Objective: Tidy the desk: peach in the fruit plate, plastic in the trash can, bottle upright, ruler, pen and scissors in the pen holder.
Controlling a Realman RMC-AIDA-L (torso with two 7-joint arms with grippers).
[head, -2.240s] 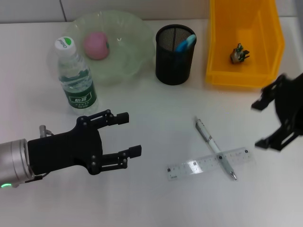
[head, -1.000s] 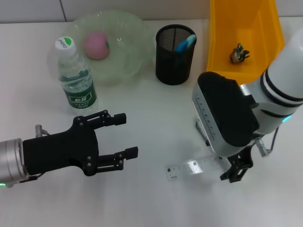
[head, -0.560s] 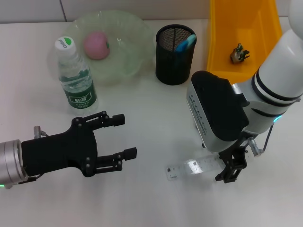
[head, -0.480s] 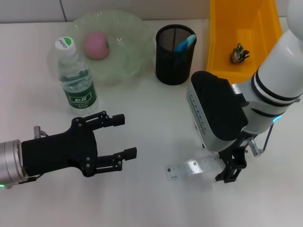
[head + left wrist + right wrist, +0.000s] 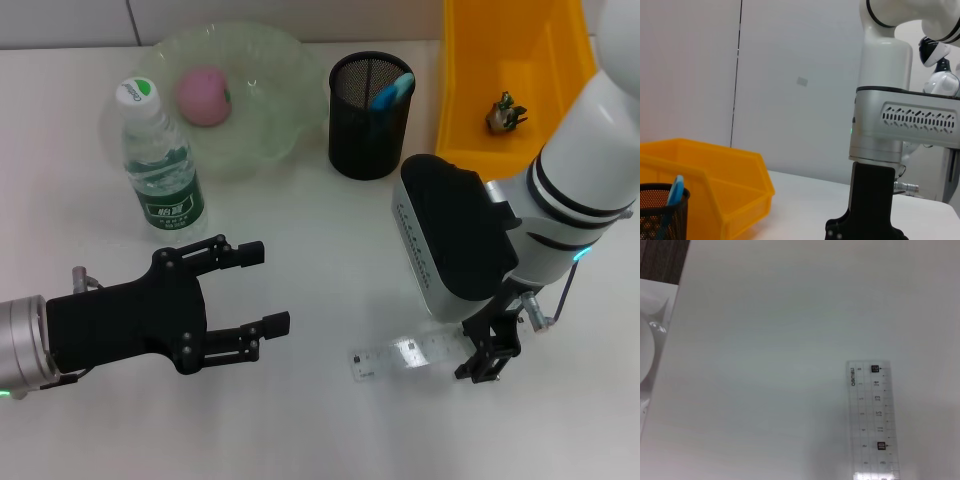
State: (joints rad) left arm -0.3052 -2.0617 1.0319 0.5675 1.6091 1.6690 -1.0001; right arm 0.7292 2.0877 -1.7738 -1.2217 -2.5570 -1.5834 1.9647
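The clear ruler [image 5: 405,356] lies flat on the white desk, and the right wrist view looks straight down on this ruler [image 5: 875,420]. My right gripper [image 5: 487,358] hangs low over the ruler's right end, and its arm hides the pen. The pink peach [image 5: 204,96] rests in the green glass fruit plate [image 5: 275,60]. The bottle [image 5: 160,170] stands upright beside the plate. Blue-handled scissors [image 5: 392,90] stick out of the black mesh pen holder [image 5: 370,120]. Crumpled plastic [image 5: 505,112] lies in the yellow trash can [image 5: 470,155]. My left gripper [image 5: 270,286] hovers open and empty at the front left.
In the left wrist view, the yellow trash can [image 5: 715,175] and the pen holder [image 5: 660,210] sit to one side of the right arm [image 5: 890,130]. The ruler's left part lies between the two grippers, and bare desk along the front edge.
The right arm swung in from the right edge and came down over the pen and the ruler's right end. It has since shifted slightly left. The left gripper barely moved.
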